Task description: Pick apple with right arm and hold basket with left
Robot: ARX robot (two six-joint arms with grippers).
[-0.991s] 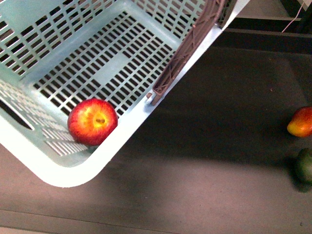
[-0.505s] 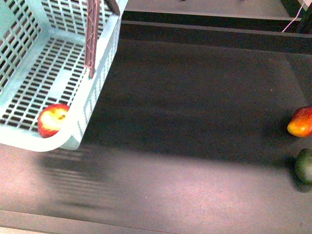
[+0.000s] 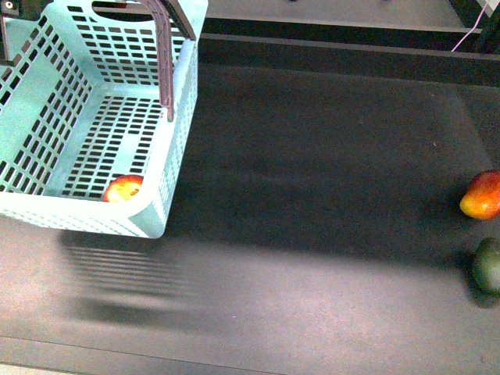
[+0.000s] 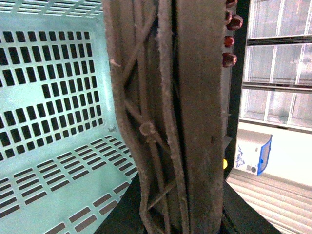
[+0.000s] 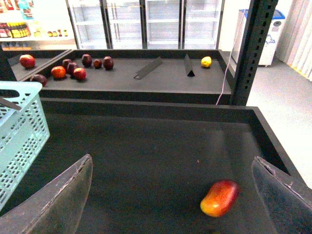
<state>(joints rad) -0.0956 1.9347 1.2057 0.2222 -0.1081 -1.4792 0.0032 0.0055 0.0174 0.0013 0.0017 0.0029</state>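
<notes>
The pale mint basket [image 3: 94, 133] hangs at the far left above the dark table, its shadow on the surface below it. The red-and-yellow apple [image 3: 123, 189] lies inside, in the basket's near right corner. In the left wrist view the brown lattice handles [image 4: 165, 122] fill the middle, with the slotted basket wall [image 4: 48, 97] beside them. My left gripper [image 4: 170, 219] is shut on those handles. My right gripper [image 5: 173, 204] is open and holds nothing, its fingers [image 5: 63, 200] wide apart over the table. It is far from the basket [image 5: 17, 136].
An elongated orange-red fruit [image 3: 482, 195] lies at the table's right edge, and it shows between the right fingers as the same fruit [image 5: 219, 198]. A dark green fruit [image 3: 488, 266] sits just in front of it. A back shelf [image 5: 146, 78] carries several dark red fruits.
The basket has swung left and away from the camera and now sits more level. The apple stayed inside, ending in the near right corner. Both fruits on the right have not moved.
</notes>
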